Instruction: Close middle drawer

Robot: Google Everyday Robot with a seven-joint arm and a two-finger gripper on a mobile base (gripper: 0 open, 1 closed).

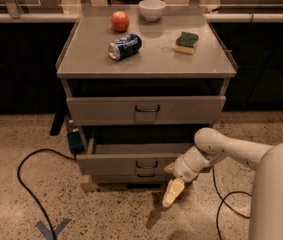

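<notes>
The grey cabinet has its middle drawer partly out, the inside shadowed. The gripper hangs by the drawer front's right end; how open it is cannot be told. A white bowl sits far on top, contents unseen.

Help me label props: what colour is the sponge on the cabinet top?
The sponge is green over yellow, camera view; the gripper hangs by the middle drawer.
</notes>
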